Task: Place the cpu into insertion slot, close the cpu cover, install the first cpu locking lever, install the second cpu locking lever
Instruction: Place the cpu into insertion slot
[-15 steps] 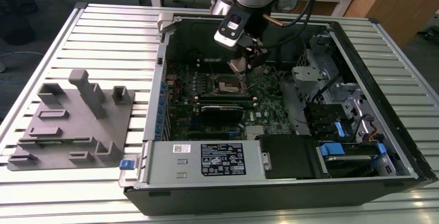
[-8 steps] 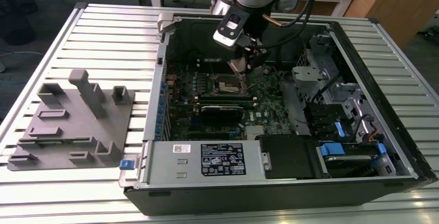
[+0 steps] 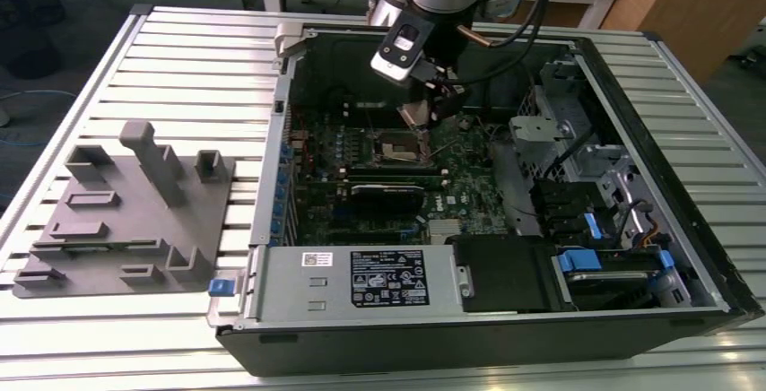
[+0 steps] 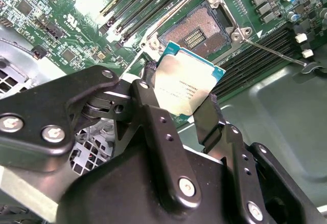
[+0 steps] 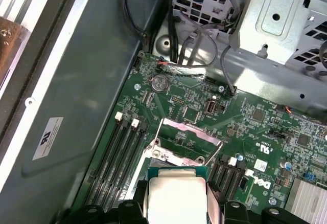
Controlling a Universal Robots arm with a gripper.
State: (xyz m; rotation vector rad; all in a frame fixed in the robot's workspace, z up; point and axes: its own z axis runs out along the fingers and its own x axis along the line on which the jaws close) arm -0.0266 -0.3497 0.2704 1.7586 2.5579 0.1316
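My gripper (image 3: 422, 111) hangs inside the open computer case, just above the insertion slot (image 3: 401, 149). It is shut on the cpu (image 4: 186, 83), a flat silver-grey square with a green edge, pinched by two opposite sides between black fingers (image 4: 148, 98). The slot (image 4: 202, 29) lies open a short way beyond the chip, its contact field bare. In the first wrist view the cpu (image 5: 176, 196) sits between the fingertips, and the silvery cpu cover (image 5: 186, 137) stands tilted up past it. A thin locking lever (image 4: 276, 50) sticks out beside the socket.
Black memory slots (image 4: 148, 4) flank the socket on both sides. A metal drive cage (image 5: 276, 24) and cables (image 5: 189, 50) crowd one end of the board. A power supply (image 3: 359, 279) fills the case's near end. A grey fixture tray (image 3: 120, 221) lies at the exterior view's left.
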